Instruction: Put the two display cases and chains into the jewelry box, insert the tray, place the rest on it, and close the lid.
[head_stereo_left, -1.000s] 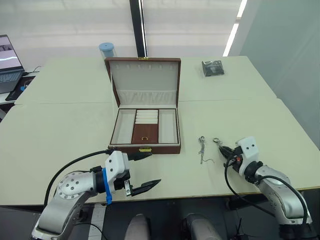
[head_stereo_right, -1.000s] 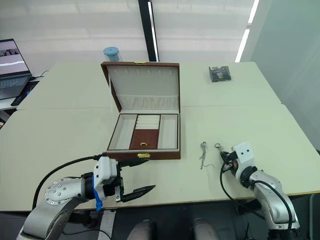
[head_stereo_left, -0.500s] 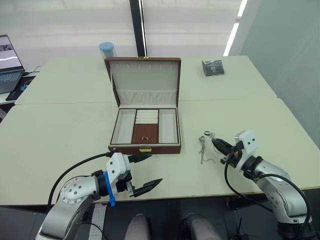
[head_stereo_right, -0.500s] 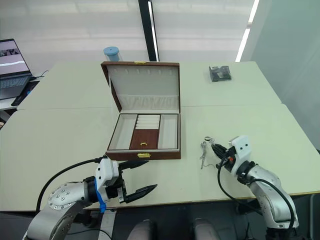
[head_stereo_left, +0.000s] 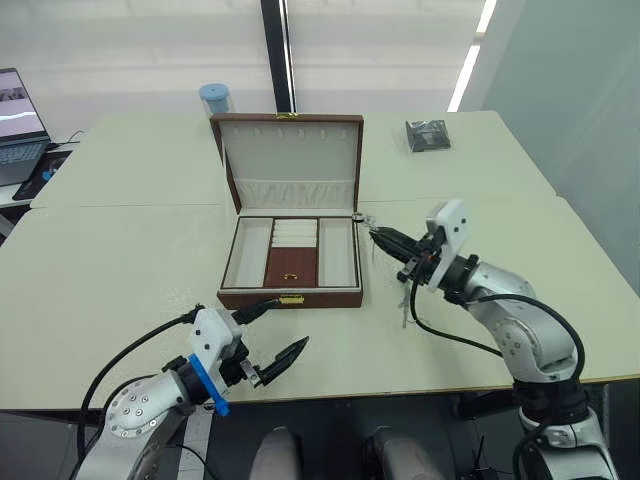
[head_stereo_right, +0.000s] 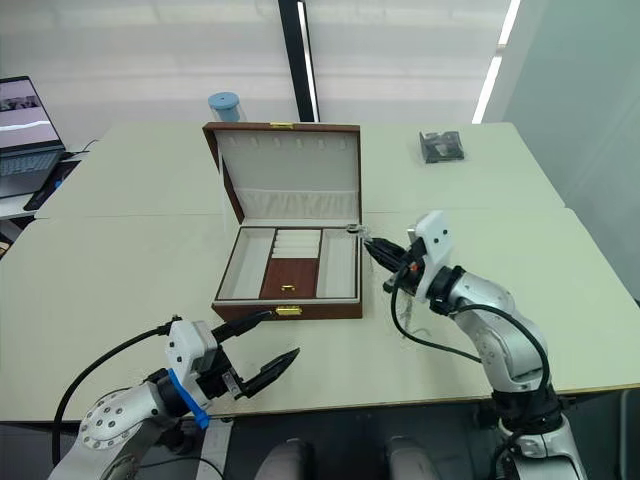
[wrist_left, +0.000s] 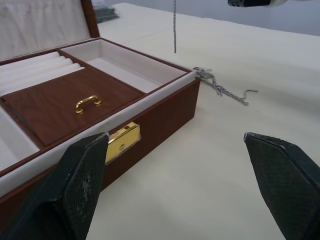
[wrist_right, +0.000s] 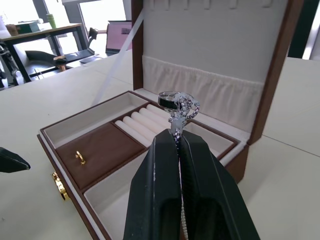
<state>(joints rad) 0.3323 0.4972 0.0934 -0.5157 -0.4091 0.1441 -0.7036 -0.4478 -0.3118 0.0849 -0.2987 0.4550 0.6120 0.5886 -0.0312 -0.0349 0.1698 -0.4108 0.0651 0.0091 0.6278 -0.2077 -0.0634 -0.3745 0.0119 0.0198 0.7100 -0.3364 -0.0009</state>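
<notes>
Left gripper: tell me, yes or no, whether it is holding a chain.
No: the left gripper hangs open and empty in front of the jewelry box, while the right gripper pinches a chain.

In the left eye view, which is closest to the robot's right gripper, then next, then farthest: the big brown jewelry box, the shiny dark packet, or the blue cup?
1. Reddish-brown wooden jewelry box, right beside the right gripper.
2. Dark shiny packet, far right corner.
3. Blue cylindrical cup, behind the open lid.
</notes>
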